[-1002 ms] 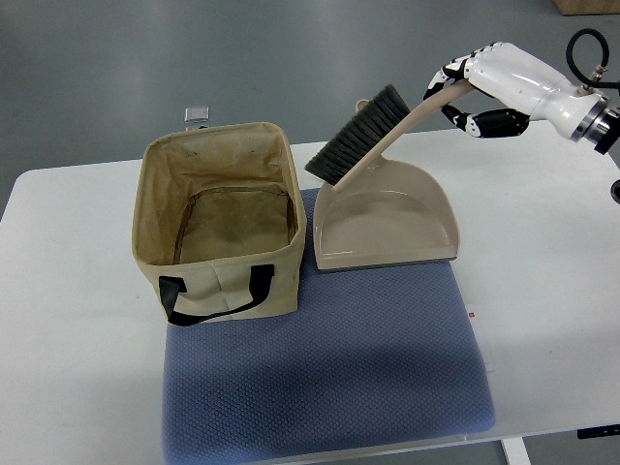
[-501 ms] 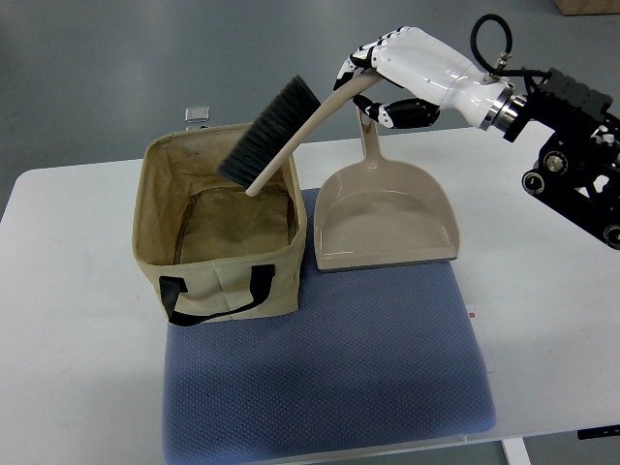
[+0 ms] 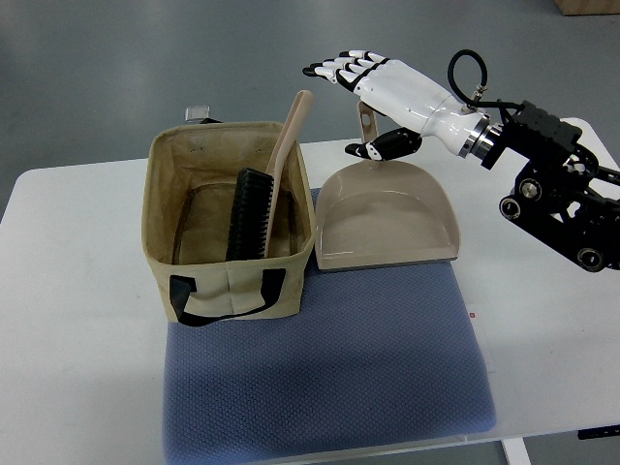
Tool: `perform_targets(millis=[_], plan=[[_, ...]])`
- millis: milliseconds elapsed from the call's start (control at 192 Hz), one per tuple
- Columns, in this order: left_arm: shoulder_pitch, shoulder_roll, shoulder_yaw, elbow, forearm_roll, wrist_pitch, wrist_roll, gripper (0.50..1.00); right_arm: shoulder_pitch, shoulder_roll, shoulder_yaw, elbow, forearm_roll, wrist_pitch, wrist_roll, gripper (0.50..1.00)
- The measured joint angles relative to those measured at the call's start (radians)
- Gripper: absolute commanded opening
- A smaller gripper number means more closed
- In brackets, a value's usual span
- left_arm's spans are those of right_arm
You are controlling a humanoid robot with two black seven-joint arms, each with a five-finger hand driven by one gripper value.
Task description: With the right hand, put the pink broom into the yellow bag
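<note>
Right robot hand [image 3: 373,97] hangs in the air at about 1 o'clock from the middle of the counter [image 3: 77,291]. Its arm comes in from the right edge. Its fingers [image 3: 339,68] are spread out flat and point toward 9 o'clock. The thumb sticks down under the palm. It holds nothing.

Just to the left of the fingers, at 8 o'clock from them, is the tip of the broom [image 3: 262,199]. The broom is a pale pink-tan color with black bristles. It sits inside the bag [image 3: 228,223]. The bristle end is down low in the bag, near the front wall. The handle leans up and out over the back rim, tilted toward 1 o'clock. The robot hand and the handle tip are near each other but do not touch.

The bag is tan-yellow cloth and stands open on the counter at 10 o'clock from the middle. It has a black strap [image 3: 228,295] on the front side. Its front part rests on a blue mat [image 3: 329,368].

A dustpan [image 3: 387,223] the same color as the broom lies flat just to the right of the bag, at 3 o'clock from it. Its handle points up toward 12 o'clock, right under the robot hand. Its front edge sits on the blue mat.

The counter is white. Gray floor shows behind it.
</note>
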Motion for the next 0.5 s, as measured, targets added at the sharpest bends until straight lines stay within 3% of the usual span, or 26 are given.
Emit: perform_targets(millis=[131, 209, 501], plan=[[0.000, 0.000, 0.000, 0.000, 0.000, 0.000, 0.000, 1.000, -0.073, 0.001, 0.142, -0.020, 0.038, 0.022, 0.000, 0.917], [0.000, 0.000, 0.000, 0.000, 0.000, 0.000, 0.000, 1.000, -0.112, 0.011, 0.238, -0.033, 0.079, 0.077, 0.000, 0.917], [0.000, 0.000, 0.000, 0.000, 0.000, 0.000, 0.000, 1.000, -0.231, 0.036, 0.550, -0.052, 0.410, 0.525, -0.014, 0.917]])
